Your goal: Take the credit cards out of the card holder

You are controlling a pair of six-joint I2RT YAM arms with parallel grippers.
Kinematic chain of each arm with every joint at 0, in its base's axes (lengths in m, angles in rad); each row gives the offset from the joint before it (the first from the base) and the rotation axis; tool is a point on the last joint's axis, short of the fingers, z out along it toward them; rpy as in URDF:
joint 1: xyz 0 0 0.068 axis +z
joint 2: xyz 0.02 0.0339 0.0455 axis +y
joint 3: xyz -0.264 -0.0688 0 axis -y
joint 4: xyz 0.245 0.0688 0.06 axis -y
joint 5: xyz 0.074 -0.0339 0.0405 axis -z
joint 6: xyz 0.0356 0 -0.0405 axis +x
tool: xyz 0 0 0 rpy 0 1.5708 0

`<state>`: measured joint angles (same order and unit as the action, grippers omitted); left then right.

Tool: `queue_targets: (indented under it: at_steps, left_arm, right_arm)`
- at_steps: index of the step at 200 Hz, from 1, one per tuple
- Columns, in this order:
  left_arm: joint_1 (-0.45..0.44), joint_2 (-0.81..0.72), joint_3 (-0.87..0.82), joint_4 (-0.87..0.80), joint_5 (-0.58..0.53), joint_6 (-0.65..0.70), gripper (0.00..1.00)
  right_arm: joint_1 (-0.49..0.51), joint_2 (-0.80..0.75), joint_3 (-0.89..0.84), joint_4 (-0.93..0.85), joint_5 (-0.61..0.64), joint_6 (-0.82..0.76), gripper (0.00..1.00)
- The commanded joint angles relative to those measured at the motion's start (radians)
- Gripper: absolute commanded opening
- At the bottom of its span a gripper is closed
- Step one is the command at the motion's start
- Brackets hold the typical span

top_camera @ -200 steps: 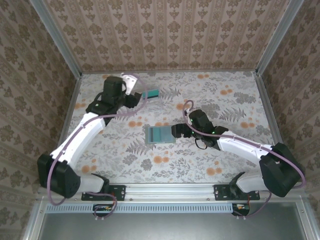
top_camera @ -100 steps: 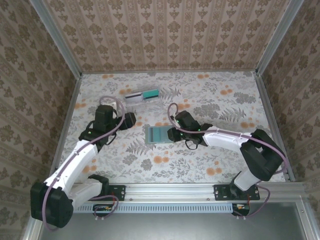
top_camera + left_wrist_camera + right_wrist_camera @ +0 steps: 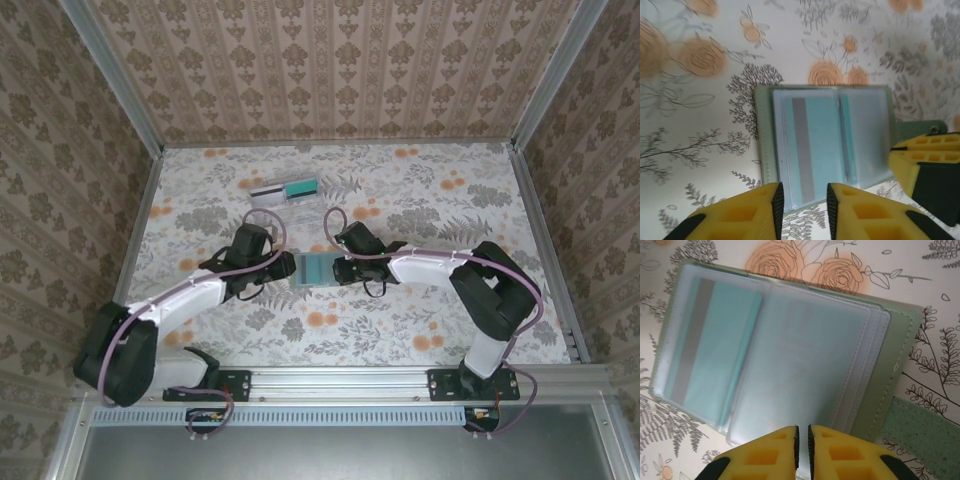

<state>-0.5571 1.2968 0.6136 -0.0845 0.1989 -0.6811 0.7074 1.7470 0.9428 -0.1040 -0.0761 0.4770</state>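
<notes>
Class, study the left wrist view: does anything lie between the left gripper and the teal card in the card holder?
Nothing but the clear sleeve over the teal card; the open left gripper is at the edge of the card holder.

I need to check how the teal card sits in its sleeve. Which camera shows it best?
The right wrist view: the teal card lies large and whole inside a clear sleeve of the card holder, grey stripe plain. The left wrist view shows it smaller and blurrier; from the top it is a small teal patch.
</notes>
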Motion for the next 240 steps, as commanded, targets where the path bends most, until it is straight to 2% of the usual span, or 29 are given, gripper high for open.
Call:
queue_targets:
  at_steps: [1,15,46,78,170,240]
  left_arm:
    - [-0.013,0.056,-0.002,0.056,0.023,-0.008,0.22]
    - [-0.020,0.093,-0.005,0.067,0.029,-0.013,0.15]
    - [-0.032,0.161,-0.008,0.075,0.031,-0.024,0.07]
    - [-0.035,0.199,-0.016,0.072,0.025,-0.032,0.06]
    - [-0.045,0.230,-0.028,0.099,0.039,-0.043,0.06]
    - [-0.046,0.235,-0.029,0.101,0.051,-0.041,0.06]
  right_arm:
    - [-0.005,0.025,0.033,-0.044,0.034,0.019,0.21]
    - [-0.009,0.029,0.033,-0.045,0.035,0.021,0.24]
    - [-0.012,0.040,0.040,-0.046,0.028,0.024,0.26]
    - [-0.013,0.056,0.044,-0.040,0.013,0.032,0.29]
    - [-0.010,0.040,0.052,0.046,-0.138,0.096,0.37]
    - [-0.009,0.051,0.057,0.113,-0.221,0.151,0.39]
